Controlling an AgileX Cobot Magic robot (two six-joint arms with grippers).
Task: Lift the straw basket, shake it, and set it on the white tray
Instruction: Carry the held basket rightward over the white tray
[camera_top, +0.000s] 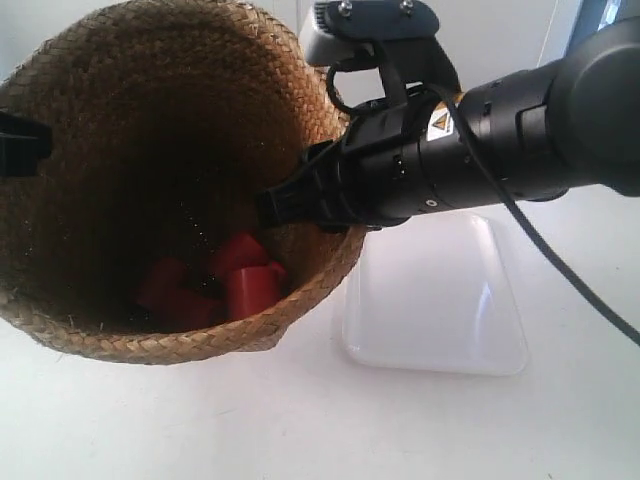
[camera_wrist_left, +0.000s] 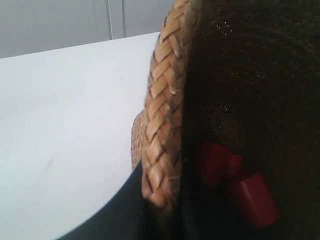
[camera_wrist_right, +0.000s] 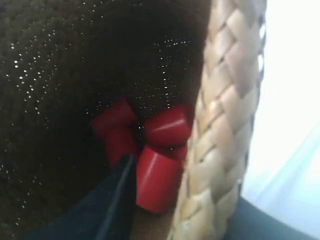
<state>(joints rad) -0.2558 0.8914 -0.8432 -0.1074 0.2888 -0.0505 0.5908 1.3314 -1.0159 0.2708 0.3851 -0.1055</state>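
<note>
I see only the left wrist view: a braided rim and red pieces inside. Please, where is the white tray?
Observer: In the exterior view the white tray lies on the table beside the basket, at that view's right. Its visible part is bare.
Operator: Does the right arm hold the basket?
Observer: Yes. The right wrist view shows the right fingers astride the rim, one inside and one outside.
Operator: Is the basket upright?
Observer: No. In the exterior view it is tipped, with its mouth facing the camera.
</note>
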